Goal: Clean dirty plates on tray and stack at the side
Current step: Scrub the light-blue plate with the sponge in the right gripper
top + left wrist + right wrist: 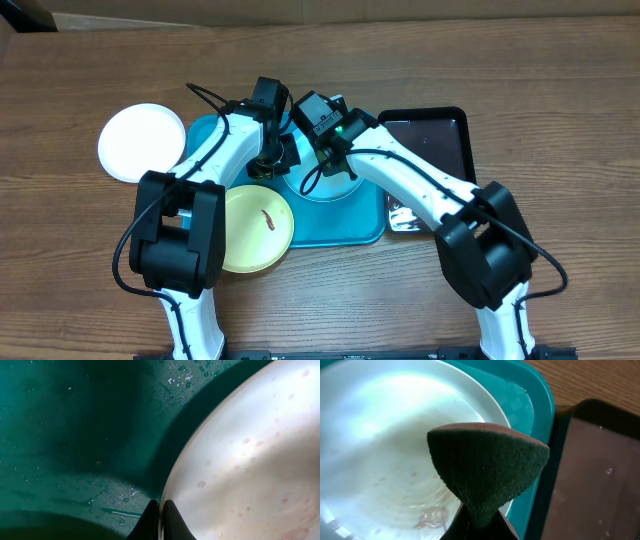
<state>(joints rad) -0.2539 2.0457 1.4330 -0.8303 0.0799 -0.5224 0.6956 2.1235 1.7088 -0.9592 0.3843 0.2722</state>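
The left gripper [160,522] pinches the rim of the round light cyan plastic plate [250,460] — the right gripper [477,529] clamps a dark green sponge [487,465] over it.

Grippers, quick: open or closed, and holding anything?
Left gripper: closed on the cyan plate rim.
Right gripper: closed on the sponge.

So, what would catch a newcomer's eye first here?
Over the turquoise tray mid-table, the right gripper pinches a dark green sponge over the light cyan plate, whose rim the left gripper clamps. At the tray's near-left corner sits a yellow-green plate with a brown smear; a white plate lies further left.
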